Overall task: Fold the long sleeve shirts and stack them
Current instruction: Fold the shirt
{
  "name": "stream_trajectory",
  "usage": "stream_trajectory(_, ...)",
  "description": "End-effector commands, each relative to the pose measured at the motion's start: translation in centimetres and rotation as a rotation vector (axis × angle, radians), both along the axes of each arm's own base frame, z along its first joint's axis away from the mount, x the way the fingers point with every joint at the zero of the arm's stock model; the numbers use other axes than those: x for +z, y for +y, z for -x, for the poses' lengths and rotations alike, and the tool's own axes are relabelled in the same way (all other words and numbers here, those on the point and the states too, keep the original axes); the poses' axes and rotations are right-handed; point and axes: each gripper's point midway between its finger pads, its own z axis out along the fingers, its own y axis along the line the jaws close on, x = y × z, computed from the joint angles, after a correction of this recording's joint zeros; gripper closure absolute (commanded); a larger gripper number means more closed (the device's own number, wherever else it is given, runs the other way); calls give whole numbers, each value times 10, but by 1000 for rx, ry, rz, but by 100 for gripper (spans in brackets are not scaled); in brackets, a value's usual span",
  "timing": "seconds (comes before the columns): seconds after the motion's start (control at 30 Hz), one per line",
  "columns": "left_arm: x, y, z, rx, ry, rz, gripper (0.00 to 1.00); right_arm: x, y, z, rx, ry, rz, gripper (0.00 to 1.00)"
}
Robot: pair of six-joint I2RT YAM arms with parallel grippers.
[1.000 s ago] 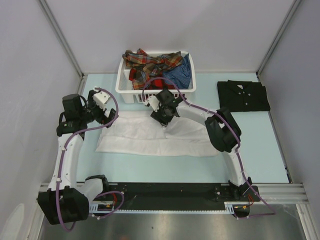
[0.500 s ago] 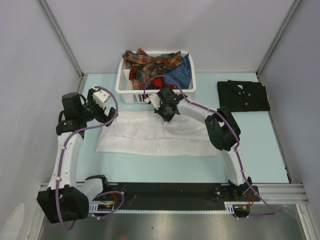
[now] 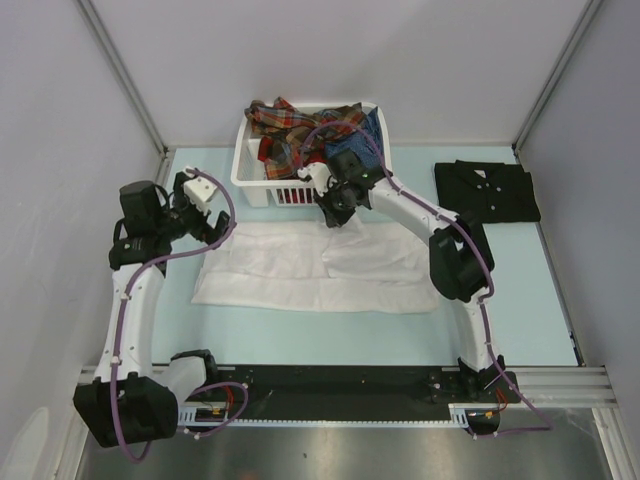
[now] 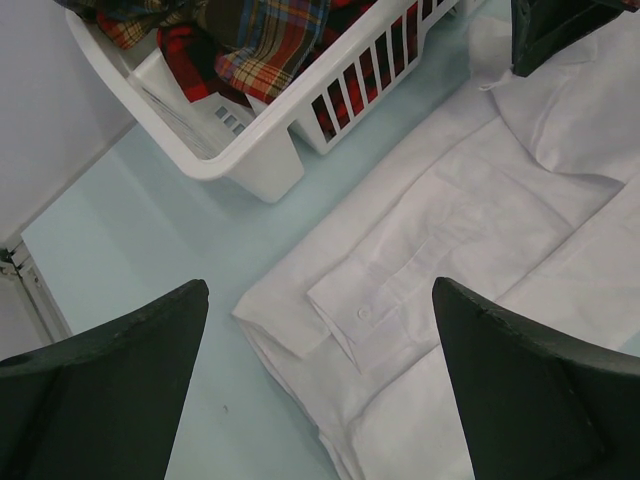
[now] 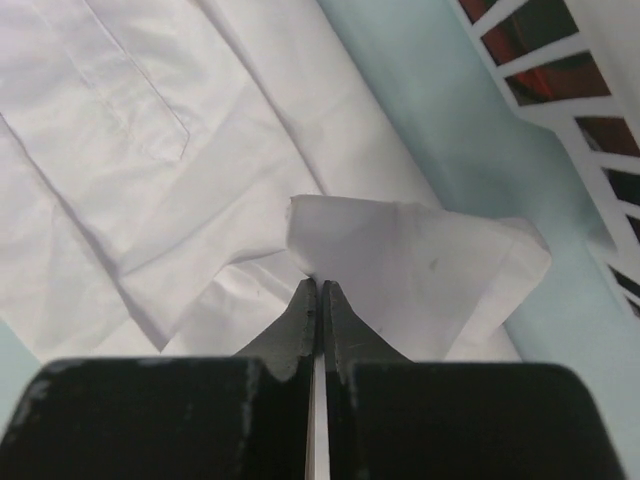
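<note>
White shirt (image 3: 300,270) flat, just in front of basket (image 3: 240,172). Right gripper (image 5: 318,288) pinched shut on raised fold at shirt edge nearest basket. Left gripper (image 4: 320,300) wide apart, empty, over same shirt, front-left of basket. Plaid shirts (image 3: 300,125) in basket; black shirt (image 3: 487,190) folded, well right of basket.

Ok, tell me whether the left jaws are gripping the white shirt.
No: the left jaws stand wide open above the white shirt, clear of the cloth.
</note>
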Motion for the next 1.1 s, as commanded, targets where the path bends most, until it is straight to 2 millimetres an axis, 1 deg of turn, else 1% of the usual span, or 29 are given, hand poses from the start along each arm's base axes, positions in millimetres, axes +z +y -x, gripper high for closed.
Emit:
stream_trajectory(0.0, 29, -14, 7, -83, -90, 19, 1, 40, -1, 5, -48, 56, -122, 100)
stream_trajectory(0.03, 30, -17, 8, -94, -90, 34, 0, 47, -1, 4, -62, 71, -157, 100)
stream_trajectory(0.07, 30, -19, 9, -61, -46, 107, 1, 67, 2, 10, -54, 93, -232, 100)
stream_trajectory(0.1, 33, -19, 1, -28, -38, 157, 1, 79, -2, 6, -103, 117, -284, 100)
stream_trajectory(0.13, 34, -22, -1, -9, -1, 209, 0, 91, -1, 11, -96, 148, -334, 100)
stream_trajectory(0.17, 38, -34, 4, -54, 53, 284, 0, 107, -5, 14, -101, 148, -367, 100)
stream_trajectory(0.2, 40, -41, 4, -93, 110, 324, 1, 118, -7, 15, -109, 148, -398, 100)
stream_trajectory(0.23, 43, -50, 7, -102, 173, 391, 1, 118, -13, 20, -148, 208, -439, 100)
stream_trajectory(0.27, 50, -53, 2, -87, 189, 409, 1, 148, -15, 17, -150, 150, -517, 100)
stream_trajectory(0.3, 50, -65, 2, -94, 207, 409, 1, 156, -17, 16, -188, 157, -565, 100)
stream_trajectory(0.33, 53, -70, 3, -85, 200, 401, 1, 154, -23, 14, -288, 227, -622, 100)
stream_trajectory(0.37, 56, -68, -4, -39, 153, 382, 1, 186, -22, 8, -295, 161, -729, 100)
stream_trajectory(0.4, 66, -88, 6, -87, 114, 380, 1, 194, -21, 8, -318, 163, -776, 100)
stream_trajectory(0.43, 70, -92, 6, -56, 107, 409, 1, 202, -17, 9, -386, 214, -838, 100)
stream_trajectory(0.47, 73, -93, -1, -13, 65, 412, 1, 202, -13, 9, -397, 211, -884, 100)
stream_trajectory(0.5, 75, -108, 4, -47, 70, 420, 0, 211, -11, 13, -408, 209, -922, 100)
stream_trajectory(0.53, 73, -115, 3, -55, 83, 419, 1, 211, -8, 13, -464, 242, -955, 100)
stream_trajectory(0.57, 77, -122, 2, -46, 98, 437, 1, 208, 0, 19, -471, 255, -959, 100)
stream_trajectory(0.6, 77, -137, 6, -75, 106, 433, 0, 207, 2, 20, -490, 261, -961, 100)
stream_trajectory(0.63, 70, -146, 2, -78, 121, 417, 1, 206, 6, 19, -507, 252, -961, 100)
stream_trajectory(0.67, 71, -153, 2, -78, 119, 410, 1, 202, 11, 23, -513, 264, -948, 100)
stream_trajectory(0.7, 70, -165, 5, -93, 124, 407, 0, 201, 14, 23, -518, 262, -942, 100)
stream_trajectory(0.8, 61, -184, -1, -62, 145, 407, 1, 195, 15, 24, -548, 252, -911, 100)
stream_trajectory(0.9, 50, -198, -4, -41, 168, 408, 2, 192, 14, 26, -561, 242, -887, 100)
stream_trajectory(1.03, 40, -208, -12, 6, 190, 432, 8, 188, 14, 29, -571, 248, -880, 100)
stream_trajectory(1.07, 39, -207, -16, 33, 183, 431, 8, 188, 13, 29, -573, 248, -879, 100)
